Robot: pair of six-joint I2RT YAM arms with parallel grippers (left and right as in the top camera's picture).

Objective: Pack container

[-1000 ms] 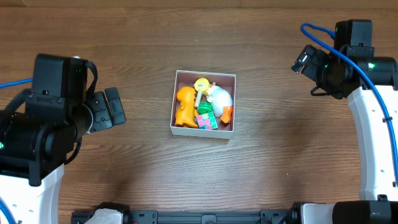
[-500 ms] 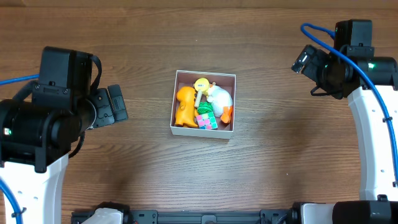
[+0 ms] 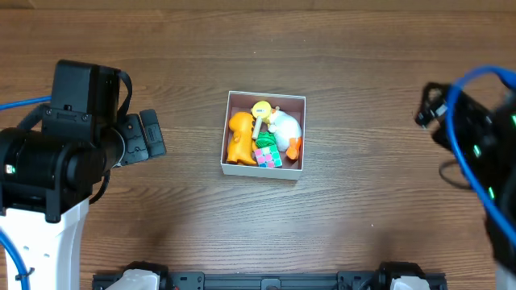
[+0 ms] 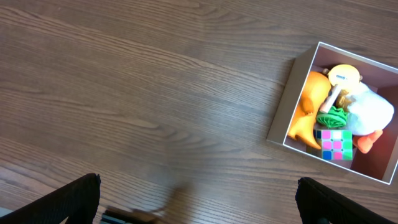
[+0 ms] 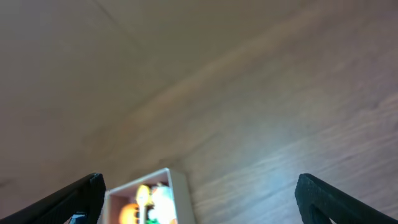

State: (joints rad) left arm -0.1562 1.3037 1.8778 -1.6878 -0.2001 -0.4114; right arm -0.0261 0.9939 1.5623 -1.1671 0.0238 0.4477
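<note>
The container (image 3: 293, 100), a shallow white box with a pink inside, stands mid-table. It holds an orange toy (image 3: 239, 137), a yellow round toy (image 3: 260, 109), a white toy (image 3: 285, 123), a green piece (image 3: 264, 142) and a pink-and-green cube (image 3: 268, 155). It also shows in the left wrist view (image 4: 281, 118) and, blurred, in the right wrist view (image 5: 181, 186). My left gripper (image 3: 143, 138) is open and empty, well left of the box. My right gripper (image 3: 427, 109) is open and empty, far right of the box, blurred.
The wooden table (image 3: 363, 217) surrounds the box on all sides. A dark bar (image 3: 266, 281) runs along the table's front edge. Blue cables (image 3: 476, 76) hang by the right arm.
The right arm has swung down and to the right, now blurred by motion. The left arm shifted slightly up a second ago and has held still since. The box and toys have not moved.
</note>
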